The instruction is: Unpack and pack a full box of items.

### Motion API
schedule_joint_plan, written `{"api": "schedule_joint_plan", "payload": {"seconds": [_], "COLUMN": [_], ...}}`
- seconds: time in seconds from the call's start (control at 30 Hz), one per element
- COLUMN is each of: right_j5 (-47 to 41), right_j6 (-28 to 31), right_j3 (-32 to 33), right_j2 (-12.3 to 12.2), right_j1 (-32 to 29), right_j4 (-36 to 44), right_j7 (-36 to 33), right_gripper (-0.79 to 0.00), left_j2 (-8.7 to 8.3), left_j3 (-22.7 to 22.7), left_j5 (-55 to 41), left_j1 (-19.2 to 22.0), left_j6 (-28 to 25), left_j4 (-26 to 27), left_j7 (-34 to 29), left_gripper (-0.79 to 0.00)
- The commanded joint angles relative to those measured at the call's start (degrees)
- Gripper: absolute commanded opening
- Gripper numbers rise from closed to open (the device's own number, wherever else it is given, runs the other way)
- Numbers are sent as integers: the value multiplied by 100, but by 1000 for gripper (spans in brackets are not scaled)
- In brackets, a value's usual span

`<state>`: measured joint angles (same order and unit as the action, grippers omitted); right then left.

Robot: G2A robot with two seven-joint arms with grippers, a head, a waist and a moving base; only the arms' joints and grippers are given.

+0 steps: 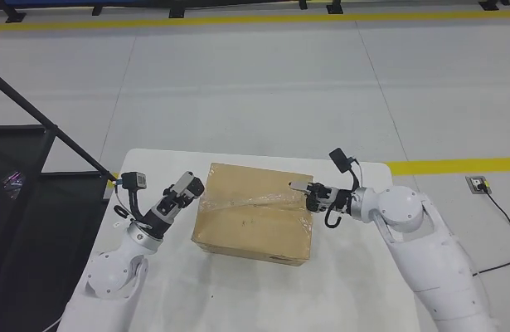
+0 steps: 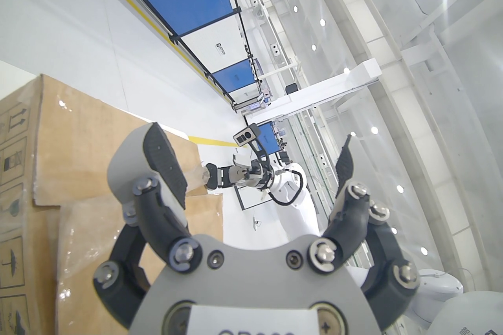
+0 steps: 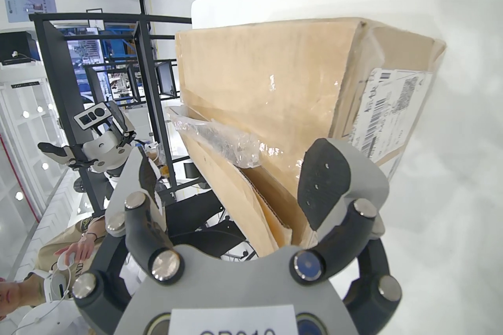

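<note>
A brown cardboard box [image 1: 253, 212] lies in the middle of the white table [image 1: 155, 166], its top flaps down and crumpled clear tape [image 3: 220, 140] loose along the seam. A white shipping label [image 3: 389, 105] is on one end. My right gripper [image 1: 303, 187] is at the box's right top edge, open [image 3: 235, 175], with the end of a top flap between its fingers [image 3: 326, 179]. My left gripper [image 1: 188, 187] is open [image 2: 255, 160] just beside the box's left end [image 2: 78, 140], with nothing between its pads.
A black metal frame [image 1: 39, 124] and dark netting stand off the table's left side. White tabletop [image 1: 263, 290] extends in front of the box. A narrow strip of tabletop [image 1: 255, 158] runs behind it.
</note>
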<state>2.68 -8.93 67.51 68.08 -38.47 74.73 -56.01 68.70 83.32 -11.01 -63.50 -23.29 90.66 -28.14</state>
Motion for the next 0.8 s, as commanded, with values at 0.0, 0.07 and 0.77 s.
{"api": "schedule_joint_plan", "payload": {"seconds": [0.0, 0.07, 0.77], "right_j5": [-41, -90, -289], "right_j6": [69, 124, 365], "right_j3": [-42, -87, -264], "right_j2": [10, 22, 41], "right_j1": [57, 103, 286], "right_j4": [-106, -188, -496], "right_j7": [-3, 1, -52], "right_gripper": [-95, -160, -785], "left_j2": [0, -1, -19], "left_j3": [-10, -13, 25], "left_j5": [24, 41, 48], "left_j1": [1, 0, -104], "left_j6": [-5, -4, -41], "left_j4": [7, 9, 91], "left_j7": [10, 23, 105], "left_gripper": [0, 0, 0]}}
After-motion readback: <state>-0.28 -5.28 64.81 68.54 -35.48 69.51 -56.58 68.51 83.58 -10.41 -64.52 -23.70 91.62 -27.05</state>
